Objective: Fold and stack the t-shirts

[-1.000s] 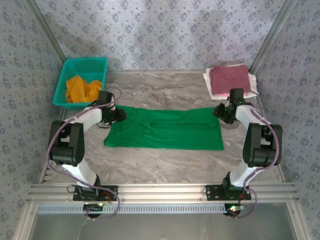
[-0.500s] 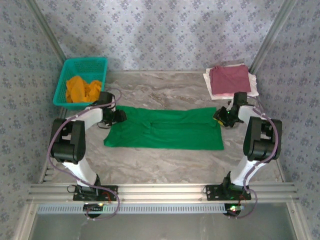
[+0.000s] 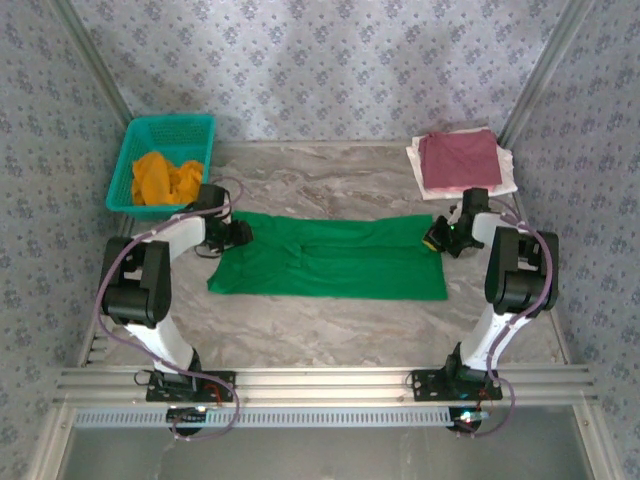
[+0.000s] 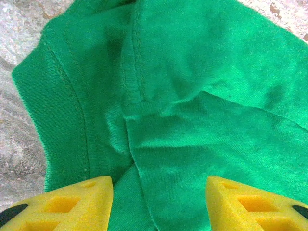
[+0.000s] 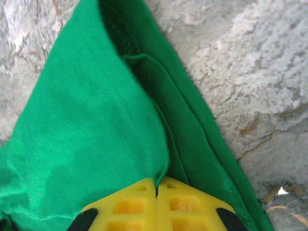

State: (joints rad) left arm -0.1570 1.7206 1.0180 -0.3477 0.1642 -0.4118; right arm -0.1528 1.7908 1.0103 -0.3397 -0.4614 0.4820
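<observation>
A bright green t-shirt [image 3: 330,258] lies spread flat across the middle of the table. My left gripper [image 3: 238,232] sits at its far left corner, jaws open, the yellow fingers [image 4: 77,204] either side of a cloth fold [image 4: 159,144]. My right gripper [image 3: 434,238] is at the shirt's far right corner, shut on a pinched edge of the green t-shirt [image 5: 96,125], its fingertips [image 5: 157,186] pressed together. A maroon-pink t-shirt [image 3: 458,158] lies folded on a white t-shirt [image 3: 510,172] at the back right. An orange t-shirt [image 3: 165,178] is bunched in the basket.
The teal mesh basket [image 3: 165,130] stands at the back left corner. Patterned walls close in the table at the back and sides. Bare marble table [image 3: 330,325] shows in front of the green shirt, ahead of the arm bases and metal rails.
The right gripper has slid left onto the green shirt's far right corner and closed on the cloth edge. The left gripper has stayed in place, still open.
</observation>
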